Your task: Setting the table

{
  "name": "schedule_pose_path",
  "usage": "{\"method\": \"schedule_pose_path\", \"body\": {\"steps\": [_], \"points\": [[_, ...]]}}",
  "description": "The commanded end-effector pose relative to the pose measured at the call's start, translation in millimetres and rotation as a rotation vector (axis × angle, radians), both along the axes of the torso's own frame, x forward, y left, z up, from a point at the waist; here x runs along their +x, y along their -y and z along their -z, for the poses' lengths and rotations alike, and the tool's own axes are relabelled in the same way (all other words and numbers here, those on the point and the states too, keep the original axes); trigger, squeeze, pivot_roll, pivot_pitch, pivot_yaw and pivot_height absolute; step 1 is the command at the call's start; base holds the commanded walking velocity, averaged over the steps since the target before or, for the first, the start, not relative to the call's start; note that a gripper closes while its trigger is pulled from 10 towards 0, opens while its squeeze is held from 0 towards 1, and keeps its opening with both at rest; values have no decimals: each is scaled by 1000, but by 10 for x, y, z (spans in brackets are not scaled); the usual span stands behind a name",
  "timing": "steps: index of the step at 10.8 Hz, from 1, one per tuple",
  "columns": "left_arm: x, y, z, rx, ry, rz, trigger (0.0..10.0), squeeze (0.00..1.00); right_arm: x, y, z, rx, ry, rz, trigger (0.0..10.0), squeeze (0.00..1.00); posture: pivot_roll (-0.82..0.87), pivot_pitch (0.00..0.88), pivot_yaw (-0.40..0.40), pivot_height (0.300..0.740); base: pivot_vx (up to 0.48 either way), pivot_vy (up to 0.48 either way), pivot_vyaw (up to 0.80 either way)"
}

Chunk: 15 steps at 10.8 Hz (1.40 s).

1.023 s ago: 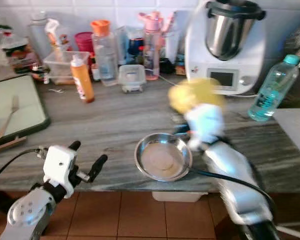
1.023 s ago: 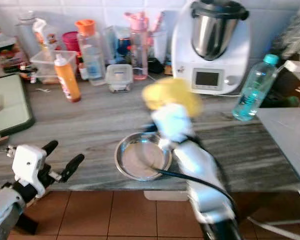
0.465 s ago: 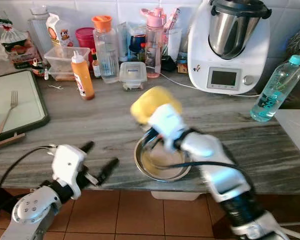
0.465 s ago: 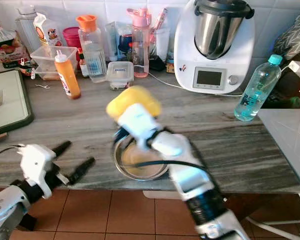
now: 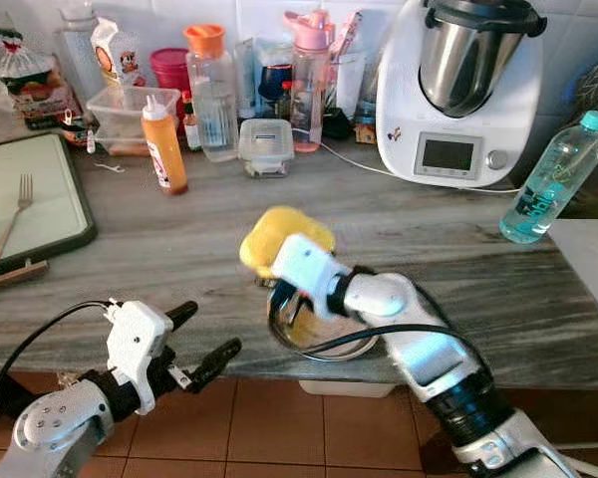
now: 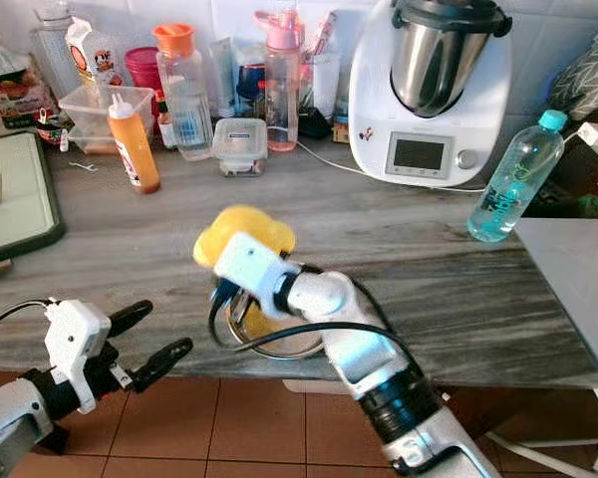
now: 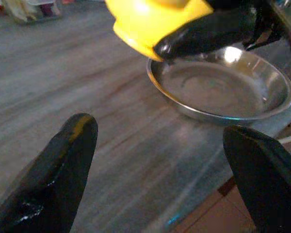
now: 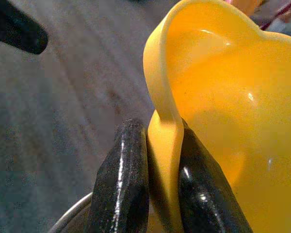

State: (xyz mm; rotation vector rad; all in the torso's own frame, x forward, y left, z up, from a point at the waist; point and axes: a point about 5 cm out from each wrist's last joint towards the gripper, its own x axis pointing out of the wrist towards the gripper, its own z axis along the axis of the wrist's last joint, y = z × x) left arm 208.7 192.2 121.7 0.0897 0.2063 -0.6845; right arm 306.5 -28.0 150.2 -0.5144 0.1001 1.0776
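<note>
The right gripper (image 8: 161, 194), pinched tight on the rim of the yellow bowl (image 5: 282, 235), has swung it leftward over the steel bowl (image 7: 222, 87), probably toward a place setting, while the left gripper (image 5: 211, 337) waits wide open and empty

Even, bright daylight across the head views, sharp, with soft shadows on the worktop (image 5: 179, 239); glare spots on the steel bowl (image 7: 223, 90) in the left wrist view; near fingertips (image 7: 63, 179) blurred; the yellow cup (image 8: 218, 97) glows, close and soft-focused.
</note>
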Motion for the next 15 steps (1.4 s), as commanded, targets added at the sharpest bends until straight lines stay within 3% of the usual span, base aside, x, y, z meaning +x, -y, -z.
{"method": "schedule_pose_path", "body": {"steps": [1, 7, 13, 15], "points": [[-26, 22, -32, 9, 0, 28, 10000, 0, 30, -42, -52, -12, 16, -29, 10000, 0, 66, 46, -41, 740, 0, 0, 0], [-52, 71, -24, 2, -18, 42, 10000, 0, 106, -234, 54, -83, 58, -109, 10000, 0, 71, 56, -44, 740, 0, 0, 0], [-40, 159, -31, -17, -27, 47, 10000, 0, 202, -311, 152, -197, 144, -194, 10000, 0, 76, 59, -51, 740, 0, 0, 0], [-44, 145, -28, -22, -32, 45, 10000, 0, 237, -346, 95, -173, 159, -181, 10000, 0, 76, 61, -48, 740, 0, 0, 0]]}}
